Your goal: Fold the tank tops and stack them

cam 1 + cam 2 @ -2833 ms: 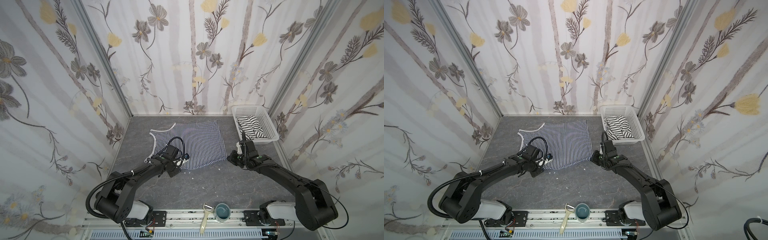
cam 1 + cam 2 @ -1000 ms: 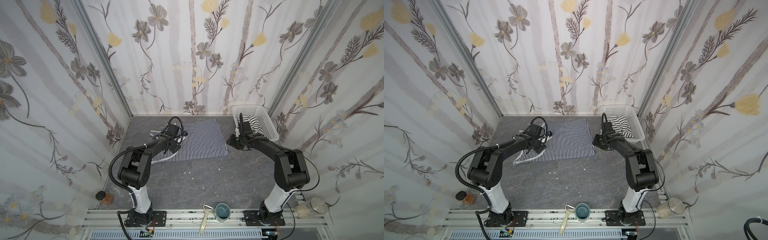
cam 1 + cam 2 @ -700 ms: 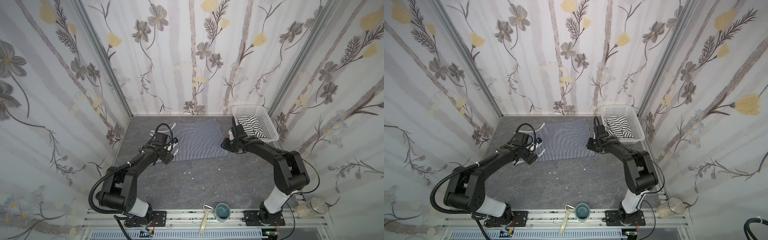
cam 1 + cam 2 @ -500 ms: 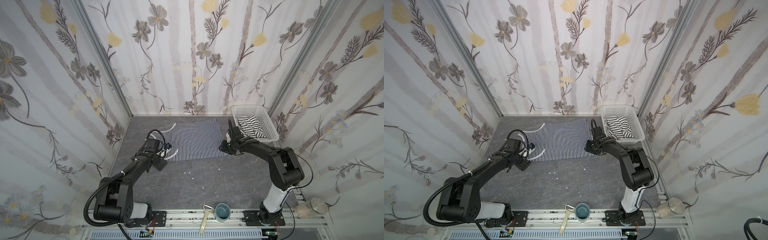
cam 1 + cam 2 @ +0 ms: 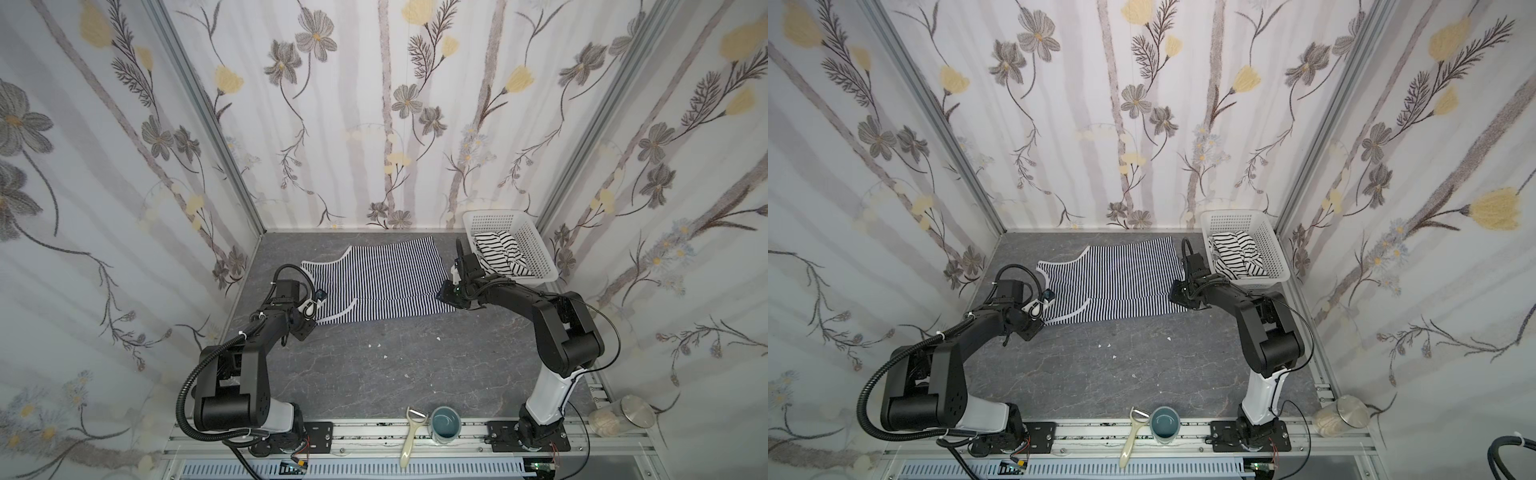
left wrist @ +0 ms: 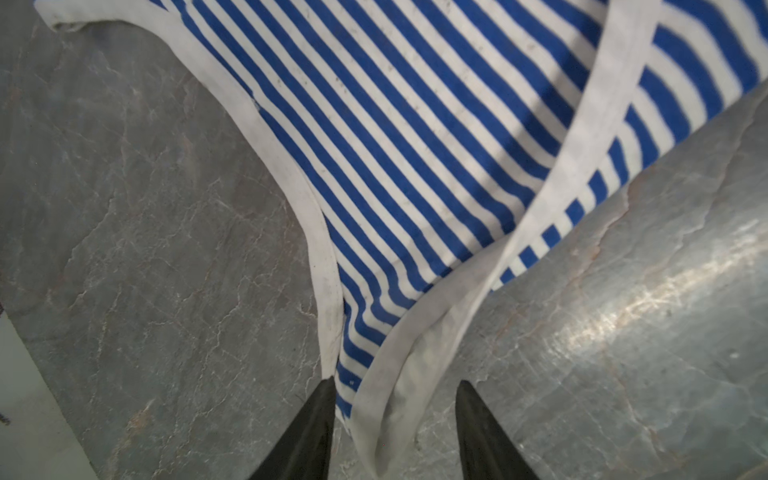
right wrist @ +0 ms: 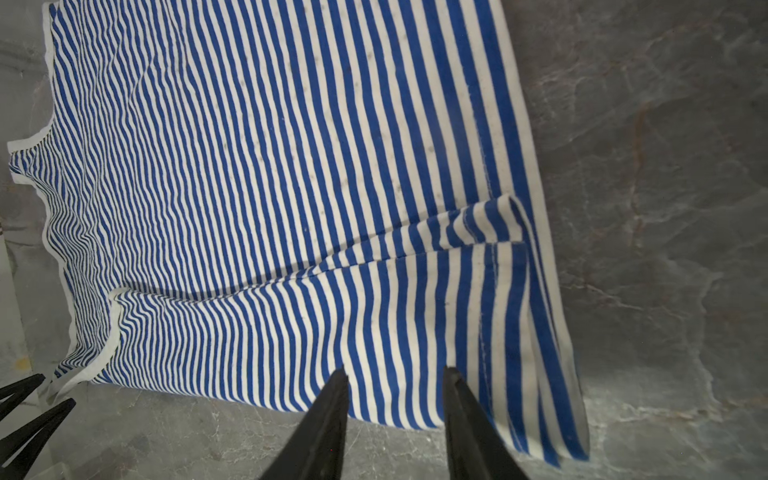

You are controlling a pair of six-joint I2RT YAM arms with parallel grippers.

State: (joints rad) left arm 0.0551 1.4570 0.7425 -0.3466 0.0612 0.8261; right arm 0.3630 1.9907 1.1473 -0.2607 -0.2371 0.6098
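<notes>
Navy top (image 5: 382, 278) lies spread on the far half of the table (image 5: 395, 374), with its straps to the left and its hem (image 7: 509, 124) to the right. Its near long side is folded over onto the body (the flap's edge runs left to right across the stripes in both top views).

Left gripper (image 6: 395, 384) sits low at the top's near left corner with its jaws apart. The white-trimmed strap (image 6: 411, 328) lies between the fingers. One finger (image 6: 320, 407) meets the trim's edge, and bare table shows between the cloth and the other finger, so nothing is pinched.

Right gripper (image 7: 395, 372) is at the near right corner, over the folded flap just inside the hem. Its jaws also stand apart, and the cloth lies flat beneath them, not clamped. At the hem, the flap's corner is turned back in a small crease.

White top (image 5: 498, 253) lies crumpled in the basket (image 5: 536, 249) at the far right corner, just right of the navy top. A peeler (image 5: 410, 432) and a cup (image 5: 445, 424) sit on the near rail.
</notes>
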